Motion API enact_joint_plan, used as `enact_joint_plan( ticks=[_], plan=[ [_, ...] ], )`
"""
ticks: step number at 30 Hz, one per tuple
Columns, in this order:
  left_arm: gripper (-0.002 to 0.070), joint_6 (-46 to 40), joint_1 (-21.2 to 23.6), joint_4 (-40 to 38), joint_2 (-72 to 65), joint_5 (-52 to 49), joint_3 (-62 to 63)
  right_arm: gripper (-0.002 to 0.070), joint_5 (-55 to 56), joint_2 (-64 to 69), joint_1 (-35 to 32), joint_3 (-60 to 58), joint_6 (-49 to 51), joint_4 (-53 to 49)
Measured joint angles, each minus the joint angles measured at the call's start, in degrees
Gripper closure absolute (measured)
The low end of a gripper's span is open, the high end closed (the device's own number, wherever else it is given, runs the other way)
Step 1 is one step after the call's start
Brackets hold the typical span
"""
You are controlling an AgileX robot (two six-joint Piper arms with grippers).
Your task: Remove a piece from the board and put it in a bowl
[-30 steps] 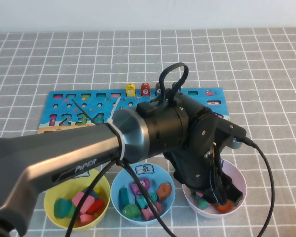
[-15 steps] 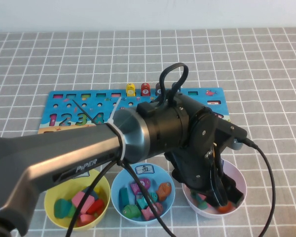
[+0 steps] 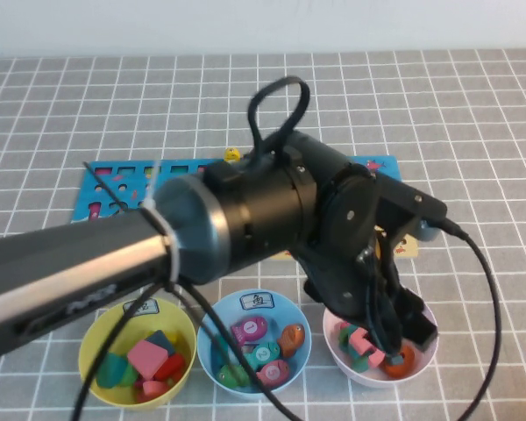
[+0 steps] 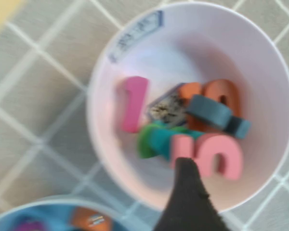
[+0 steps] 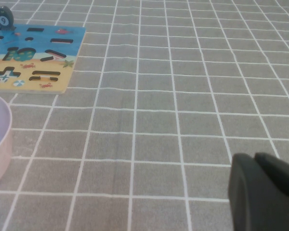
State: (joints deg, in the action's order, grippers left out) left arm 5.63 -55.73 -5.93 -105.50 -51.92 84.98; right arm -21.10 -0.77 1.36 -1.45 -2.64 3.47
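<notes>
Since a second ago the left arm has risen a little over the board (image 3: 381, 167), now hiding the red 7 and most of the numerals, while the left claw (image 3: 401, 340) has stayed over the pale pink bowl (image 3: 425, 360). Its fingers stand spread and hold nothing; one dark fingertip (image 4: 188, 192) shows just above the bowl's contents. The pink 5 (image 4: 216, 154) lies loose inside that bowl, touching a green piece (image 4: 151, 139) and next to an orange numeral (image 4: 216, 96), a pink 1 (image 4: 132, 103) and a dark blue-grey piece (image 4: 212, 110). The light blue bowl (image 3: 212, 329) and yellow bowl (image 3: 96, 338) sit beside it on the checked surface (image 3: 473, 114). The right claw (image 5: 262, 192) hangs near the bare surface, well away from the board; its fingers are shut on nothing.
</notes>
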Motion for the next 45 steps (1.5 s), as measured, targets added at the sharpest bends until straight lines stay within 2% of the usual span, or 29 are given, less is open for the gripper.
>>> enact_joint_plan(
  ticks=[3, 5, 7, 9, 11, 19, 30, 34, 45],
  plan=[
    [0.0328, 0.0, 0.0, 4.5, 2.3, -0.6, -0.4, 0.0694, 0.0, 0.0, 0.0, 0.0, 0.0, 0.0],
    [0.0425, 0.0, 0.0, 7.3, 4.3, -0.7, -1.5, 0.0694, 0.0, 0.0, 0.0, 0.0, 0.0, 0.0],
    [0.0557, 0.0, 0.1, 9.6, 7.0, 0.0, -3.5, 0.0694, 0.0, 0.0, 0.0, 0.0, 0.0, 0.0],
    [0.0621, 0.7, 0.7, 10.8, 9.7, 1.4, -6.4, 0.0694, 0.0, 0.0, 0.0, 0.0, 0.0, 0.0],
    [0.0652, 1.6, 1.9, 11.3, 12.7, 3.2, -9.6, 0.0694, 0.0, 0.0, 0.0, 0.0, 0.0, 0.0],
    [0.0673, 7.8, 3.2, 18.4, 29.8, 14.5, -26.7, 0.0694, 0.0, 0.0, 0.0, 0.0, 0.0, 0.0],
    [0.0675, 11.5, 3.2, 19.0, 52.9, 32.9, -44.9, 0.0694, 0.0, 0.0, 0.0, 0.0, 0.0, 0.0],
    [0.0675, 11.7, 3.2, 19.0, 56.8, 33.4, -47.9, 0.0694, 0.0, 0.0, 0.0, 0.0, 0.0, 0.0],
    [0.0675, 12.2, 3.2, 20.0, 57.4, 31.2, -48.6, 0.0694, 0.0, 0.0, 0.0, 0.0, 0.0, 0.0]
  ],
)
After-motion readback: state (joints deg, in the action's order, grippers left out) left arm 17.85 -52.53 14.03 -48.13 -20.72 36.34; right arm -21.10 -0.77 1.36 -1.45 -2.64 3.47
